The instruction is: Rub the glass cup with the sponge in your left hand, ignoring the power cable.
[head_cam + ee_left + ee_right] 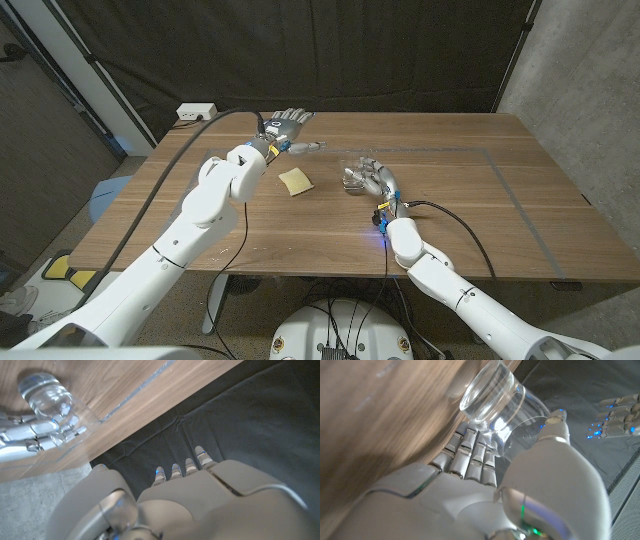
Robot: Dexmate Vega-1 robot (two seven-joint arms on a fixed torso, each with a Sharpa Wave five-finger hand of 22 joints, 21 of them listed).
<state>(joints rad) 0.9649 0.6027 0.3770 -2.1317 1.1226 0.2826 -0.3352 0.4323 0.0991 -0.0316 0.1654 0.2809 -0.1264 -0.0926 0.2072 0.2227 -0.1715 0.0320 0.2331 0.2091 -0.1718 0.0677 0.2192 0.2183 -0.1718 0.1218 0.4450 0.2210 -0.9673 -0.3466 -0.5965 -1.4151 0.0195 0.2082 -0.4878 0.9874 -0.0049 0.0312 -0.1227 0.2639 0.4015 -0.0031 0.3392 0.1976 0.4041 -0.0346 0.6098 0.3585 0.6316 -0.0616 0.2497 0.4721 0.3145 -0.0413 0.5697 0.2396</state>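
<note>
The right hand [368, 178] wraps its fingers [470, 455] around the glass cup [495, 402] at frame center. The left hand [285, 126], upper left of center, holds nothing, fingers extended and apart. The sponge [295, 181] lies on the wooden surface [480, 215] between both hands.

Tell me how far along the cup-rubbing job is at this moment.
Done: the right hand grips the glass cup, fingers wrapped around it in the right wrist view. In hand: the left hand is raised over the table's far side, holding nothing, fingers apart. Left: the sponge lies on the table, rubbing is over, and only setting the cup down and letting go remain.
</note>
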